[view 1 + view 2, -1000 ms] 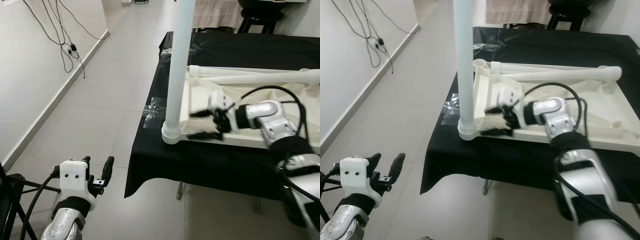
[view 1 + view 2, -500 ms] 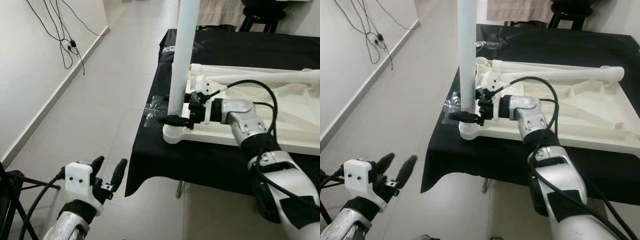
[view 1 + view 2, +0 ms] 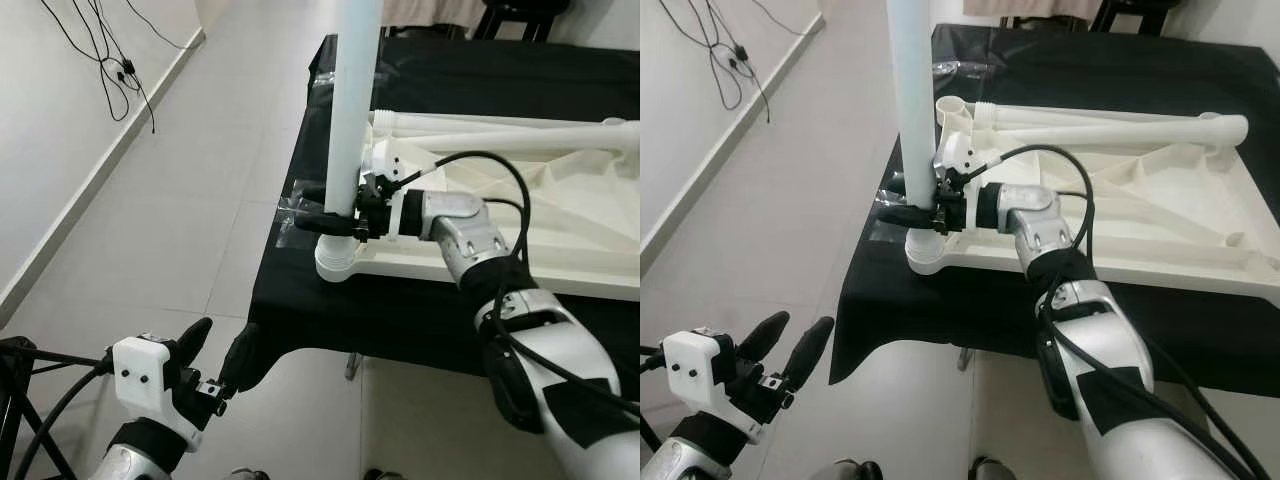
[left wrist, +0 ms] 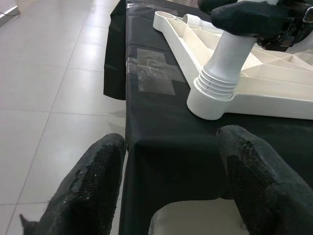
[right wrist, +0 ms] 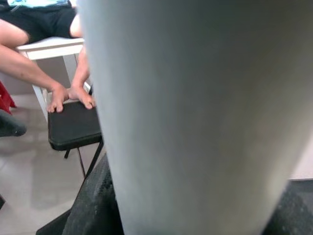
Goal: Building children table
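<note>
the right gripper [image 3: 335, 218] has its jaws pinching the upright white table leg [image 3: 352, 110] just above its threaded collar. below the jaws, the leg stands in the corner socket of the overturned white table top [image 3: 1160, 215], which lies on the black-draped tabletop [image 3: 420, 310]. the left gripper [image 3: 215, 358] hangs over the floor [image 3: 180, 200], jaws spread.

We see the right gripper [image 3: 322, 212] extended forward with jaws closed around a post, and the left gripper [image 3: 222, 352] held low with jaws spread.
</note>
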Tool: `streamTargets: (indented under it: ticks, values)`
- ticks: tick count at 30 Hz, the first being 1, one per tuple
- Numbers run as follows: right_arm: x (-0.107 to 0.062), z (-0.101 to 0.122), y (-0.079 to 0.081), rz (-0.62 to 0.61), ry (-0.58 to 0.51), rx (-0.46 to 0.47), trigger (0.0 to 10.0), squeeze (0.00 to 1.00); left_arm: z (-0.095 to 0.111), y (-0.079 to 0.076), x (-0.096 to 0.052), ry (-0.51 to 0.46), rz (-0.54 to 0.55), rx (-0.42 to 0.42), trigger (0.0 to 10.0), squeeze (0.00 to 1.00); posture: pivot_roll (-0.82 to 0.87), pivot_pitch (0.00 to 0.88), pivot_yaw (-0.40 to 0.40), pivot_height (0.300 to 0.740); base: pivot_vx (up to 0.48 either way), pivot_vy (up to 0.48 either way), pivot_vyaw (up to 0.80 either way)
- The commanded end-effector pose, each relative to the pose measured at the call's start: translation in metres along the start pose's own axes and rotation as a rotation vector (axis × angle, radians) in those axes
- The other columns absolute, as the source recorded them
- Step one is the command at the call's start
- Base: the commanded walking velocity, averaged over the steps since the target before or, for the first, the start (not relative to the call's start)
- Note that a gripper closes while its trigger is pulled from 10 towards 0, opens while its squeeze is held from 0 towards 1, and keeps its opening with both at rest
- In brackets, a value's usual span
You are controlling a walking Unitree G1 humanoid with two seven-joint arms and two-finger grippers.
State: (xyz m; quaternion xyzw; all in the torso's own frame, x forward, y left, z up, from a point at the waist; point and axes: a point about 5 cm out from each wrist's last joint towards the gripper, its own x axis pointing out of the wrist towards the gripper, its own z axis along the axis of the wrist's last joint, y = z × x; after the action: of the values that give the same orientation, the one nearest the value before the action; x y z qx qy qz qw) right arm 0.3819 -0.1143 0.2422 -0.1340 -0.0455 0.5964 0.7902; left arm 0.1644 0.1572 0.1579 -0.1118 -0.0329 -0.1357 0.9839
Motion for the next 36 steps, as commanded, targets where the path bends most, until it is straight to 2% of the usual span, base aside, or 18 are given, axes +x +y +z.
streamTargets:
  ticks: [1,4,5,6,7,9,12,17,18,19,20,21,22,27,28,30,31,36]
  values:
    - [-0.013,-0.017,0.000,-0.040,0.081,0.021,0.0,0.00,-0.001,0.002,-0.005,0.024,0.005,0.000,10.0,0.00,0.08,0.267,0.004,0.740,0.000,0.000,0.00]
    - [-0.028,-0.023,-0.002,-0.105,0.129,-0.001,0.0,0.00,-0.001,0.002,-0.006,0.028,0.006,-0.005,10.0,0.00,0.07,0.269,-0.004,0.740,0.000,0.000,0.00]
    - [-0.032,-0.035,0.001,-0.235,0.168,0.047,0.0,0.00,-0.001,0.003,-0.007,0.031,0.008,-0.008,10.0,0.00,0.06,0.268,-0.016,0.740,0.000,0.000,0.00]
    - [-0.019,-0.052,0.014,-0.689,0.149,0.132,0.0,0.00,-0.002,0.004,-0.008,0.035,0.008,-0.009,10.0,0.00,0.05,0.267,-0.025,0.740,0.000,0.000,0.00]
    - [-0.019,-0.052,0.014,-0.689,0.149,0.132,0.0,0.00,-0.002,0.004,-0.008,0.035,0.008,-0.009,10.0,0.00,0.05,0.267,-0.025,0.740,0.000,0.000,0.00]
    - [-0.020,-0.086,0.101,-0.910,0.282,0.374,0.0,0.00,-0.001,0.008,-0.007,0.040,0.000,-0.012,10.0,0.00,0.03,0.266,0.012,0.740,0.000,0.000,0.00]
    - [-0.014,-0.089,0.123,-0.861,0.303,0.369,0.0,0.00,-0.004,0.012,-0.003,0.053,-0.008,-0.004,10.0,0.00,0.01,0.230,0.027,0.740,0.000,0.000,0.00]
    - [-0.001,-0.088,0.101,-0.792,0.276,0.286,0.0,0.00,-0.009,0.015,0.002,0.069,-0.024,-0.003,10.0,0.00,0.03,0.207,0.014,0.740,0.000,0.000,0.00]
    - [0.003,-0.088,0.099,-0.771,0.275,0.289,2.7,0.00,-0.010,0.016,0.003,0.071,-0.027,-0.003,10.0,0.00,0.03,0.207,0.015,0.740,0.000,0.000,0.00]
    - [0.003,-0.088,0.099,-0.771,0.275,0.289,2.7,0.00,-0.010,0.016,0.003,0.071,-0.027,-0.003,10.0,0.00,0.03,0.207,0.015,0.740,0.000,0.000,0.00]
    - [0.013,-0.081,0.096,-0.737,0.213,0.312,10.0,0.79,-0.012,0.017,0.004,0.071,-0.021,-0.003,10.0,0.00,0.04,0.190,0.016,0.740,0.000,0.000,0.00]
    - [0.013,-0.081,0.096,-0.737,0.213,0.312,10.0,0.79,-0.012,0.017,0.004,0.071,-0.021,-0.003,10.0,0.00,0.04,0.190,0.016,0.740,0.000,0.000,0.00]
    - [0.024,-0.071,0.095,-0.631,0.117,0.349,10.0,1.00,-0.013,0.019,0.006,0.069,-0.015,0.000,10.0,0.00,0.05,0.183,0.015,0.740,0.000,0.000,0.00]
    - [0.030,-0.017,0.099,-0.180,-0.170,0.268,10.0,1.00,-0.017,0.023,0.012,0.069,-0.007,0.009,10.0,0.00,0.05,0.160,0.022,0.740,0.000,0.000,0.00]
    - [0.024,-0.016,0.090,-0.094,-0.144,0.181,10.0,0.73,-0.019,0.024,0.015,0.069,-0.008,0.009,10.0,0.00,0.05,0.148,0.019,0.740,0.000,0.000,0.00]
    - [0.022,-0.017,0.085,-0.077,-0.132,0.173,10.0,0.73,-0.019,0.025,0.016,0.070,-0.008,0.009,10.0,0.00,0.05,0.148,0.019,0.740,0.000,0.000,0.00]
    - [0.021,-0.018,0.076,-0.044,-0.116,0.171,10.0,0.00,-0.020,0.025,0.018,0.069,-0.009,0.010,10.0,0.00,0.05,0.141,0.019,0.740,0.000,0.000,0.00]
    - [0.024,-0.017,0.054,-0.012,-0.087,0.143,10.0,0.00,-0.022,0.026,0.022,0.067,-0.011,0.011,10.0,0.00,0.07,0.126,0.018,0.740,0.000,0.000,0.00]
